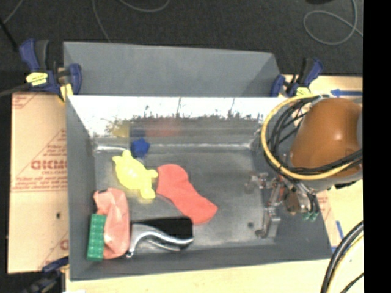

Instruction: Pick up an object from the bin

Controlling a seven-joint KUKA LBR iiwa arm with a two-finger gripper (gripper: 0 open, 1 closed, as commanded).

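Observation:
My gripper (259, 205) hangs over the bare right part of the bin floor, near the right wall. Its two metal fingers stand apart, open, with nothing between them. The nearest loose thing is a salmon-red soft flat shape (183, 194) in the middle of the bin, well to the gripper's left. A black tool with a silver handle (162, 232) lies below it by the front wall. A yellow toy figure (134, 174) touches the red shape's left end.
At the front left corner a pink crumpled piece (113, 221) lies beside a green studded block (96, 237). A small blue piece (140, 146) sits near the back wall. The arm's orange cover and cables bulge over the bin's right rim.

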